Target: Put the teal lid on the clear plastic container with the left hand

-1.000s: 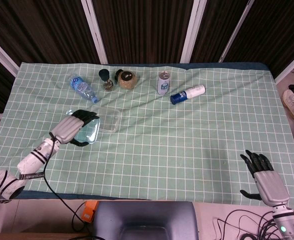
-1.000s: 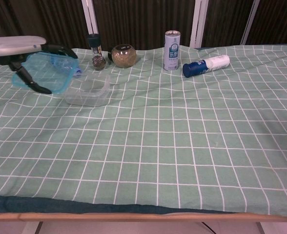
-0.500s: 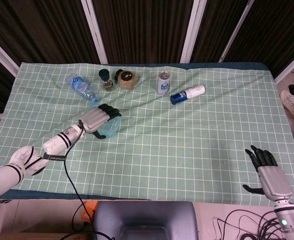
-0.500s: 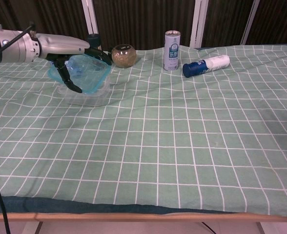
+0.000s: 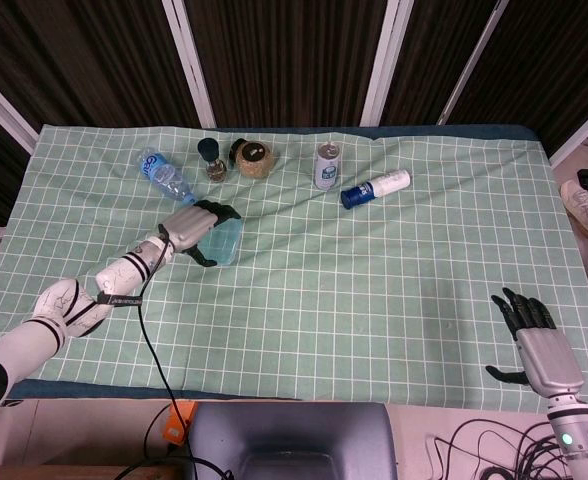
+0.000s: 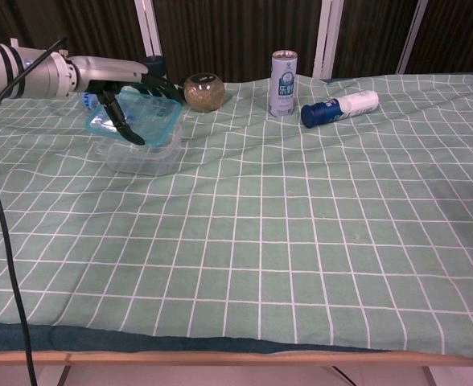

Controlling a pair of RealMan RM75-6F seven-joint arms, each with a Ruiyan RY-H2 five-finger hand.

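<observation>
Left arm: reaches in from the near left corner of the table [image 5: 394, 300], a black cable [image 5: 149, 350] trailing along it over the green checked cloth.
Left hand [image 5: 196, 228]: grasps the teal lid [image 6: 137, 121], dark fingers [image 6: 122, 121] curled over its top and near edge.
Teal lid: sits directly over the clear plastic container [image 6: 142, 156], lying nearly flat; whether it rests fully on the rim or just above it cannot be told.
Clear plastic container: stands on the cloth in the left half of the table, in front of the row of items at the far edge.
Far row: a lying water bottle [image 5: 166, 176], a dark-capped small bottle [image 5: 211, 160], a round brown jar [image 5: 254, 159], an upright drink can [image 5: 326, 166] and a blue-capped white bottle [image 5: 375, 188] on its side.
Right hand [image 5: 534, 345]: at the near right corner, well apart from everything else, palm down, fingers spread, nothing in it.
</observation>
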